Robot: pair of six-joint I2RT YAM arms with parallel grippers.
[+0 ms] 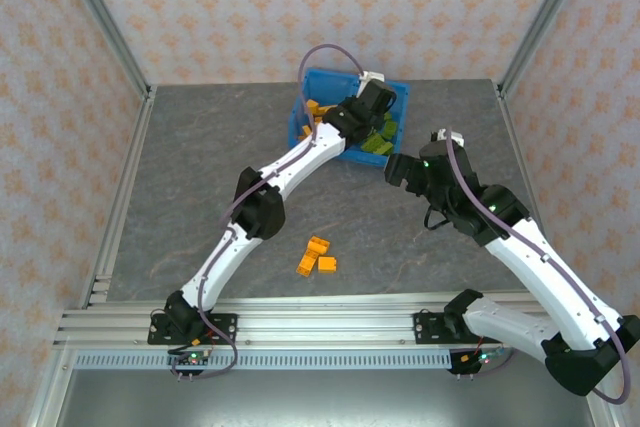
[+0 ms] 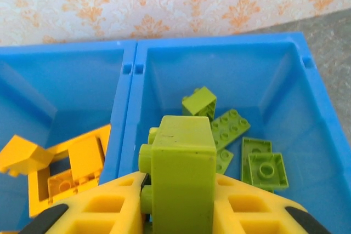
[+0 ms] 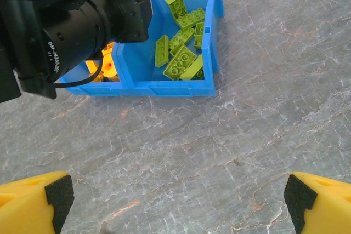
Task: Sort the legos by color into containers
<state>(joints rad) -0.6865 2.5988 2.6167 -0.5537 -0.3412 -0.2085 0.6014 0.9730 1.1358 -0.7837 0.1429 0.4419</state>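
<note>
One lime-green plastic brick (image 2: 182, 168), likely light, stiff, slick, sits pinched across flat sides in left gripper (image 2: 178, 206); right gripper (image 3: 175, 201) gapes empty.

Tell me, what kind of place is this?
Probably a robot lab booth, not a house: left arm and right arm bolted to a grey table, metal frame posts, wallpapered panels.

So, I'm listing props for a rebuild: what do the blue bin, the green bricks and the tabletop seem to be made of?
Blue bin: moulded plastic, smooth with a soft gloss, with rounded corners and formed slots at the divider.
Green bricks: hard plastic with a satin sheen and crisp moulded studs.
Tabletop: grey with pale veins like stone; possibly laminate or a printed mat, I cannot tell which.
</note>
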